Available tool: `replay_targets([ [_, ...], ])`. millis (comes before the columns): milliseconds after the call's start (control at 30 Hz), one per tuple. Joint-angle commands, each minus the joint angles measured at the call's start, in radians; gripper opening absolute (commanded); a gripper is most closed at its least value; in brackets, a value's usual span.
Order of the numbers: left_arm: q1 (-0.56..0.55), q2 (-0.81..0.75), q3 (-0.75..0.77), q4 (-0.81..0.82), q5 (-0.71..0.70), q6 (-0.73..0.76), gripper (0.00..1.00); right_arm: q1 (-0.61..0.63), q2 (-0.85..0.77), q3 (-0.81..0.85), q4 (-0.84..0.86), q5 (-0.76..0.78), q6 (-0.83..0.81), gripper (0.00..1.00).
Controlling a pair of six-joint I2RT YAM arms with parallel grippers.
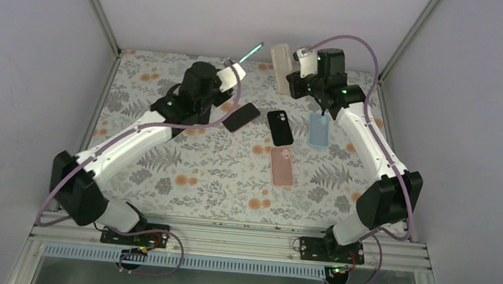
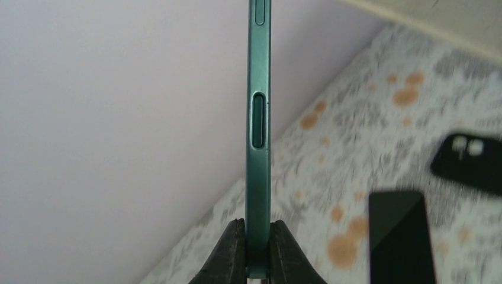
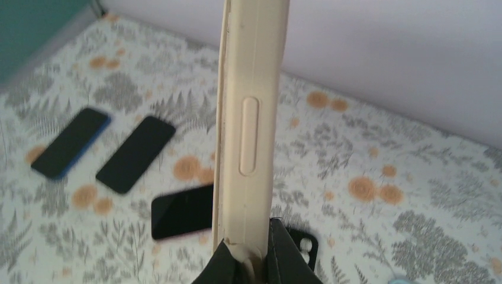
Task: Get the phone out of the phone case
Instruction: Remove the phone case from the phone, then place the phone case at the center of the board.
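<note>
Ok, phone looks free of the case: your left gripper (image 2: 258,251) is pinched on one end of the green phone (image 2: 258,148), held edge-on in the air beyond the black case (image 1: 280,127) and slightly left of it. Your right gripper (image 3: 248,263) is clamped on the beige phone case (image 3: 248,118), raised just beyond the black case, near the phone but apart. Risks as I judge them: thin end grip, so a fast swing or tilt could slide the phone out onto the table (image 1: 218,180); beige case looks soft and could fold out of the jaws; dark phone (image 1: 240,117) lies just left of the black case, so pick your set-down spot carefully
</note>
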Motion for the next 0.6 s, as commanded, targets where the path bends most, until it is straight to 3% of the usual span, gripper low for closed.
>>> replay_targets([
  [0, 0.023, -0.175, -0.109, -0.066, -0.064, 0.137, 0.02, -0.023, 0.031, -0.028, -0.137, -0.089, -0.109, 0.03],
  [67, 0.026, -0.234, -0.157, -0.125, -0.046, 0.165, 0.02, -0.024, 0.048, -0.048, -0.179, -0.142, -0.142, 0.03],
  [200, 0.025, -0.265, -0.257, -0.230, -0.152, 0.192, 0.02, -0.012, 0.162, -0.026, -0.368, -0.344, -0.223, 0.03],
  [300, 0.021, -0.322, -0.434, -0.209, -0.217, 0.300, 0.02, 0.027, 0.234, -0.058, -0.465, -0.437, -0.282, 0.04],
  [567, 0.019, -0.404, -0.720, -0.194, -0.290, 0.392, 0.02, 0.207, 0.298, -0.193, -0.428, -0.375, -0.278, 0.04],
])
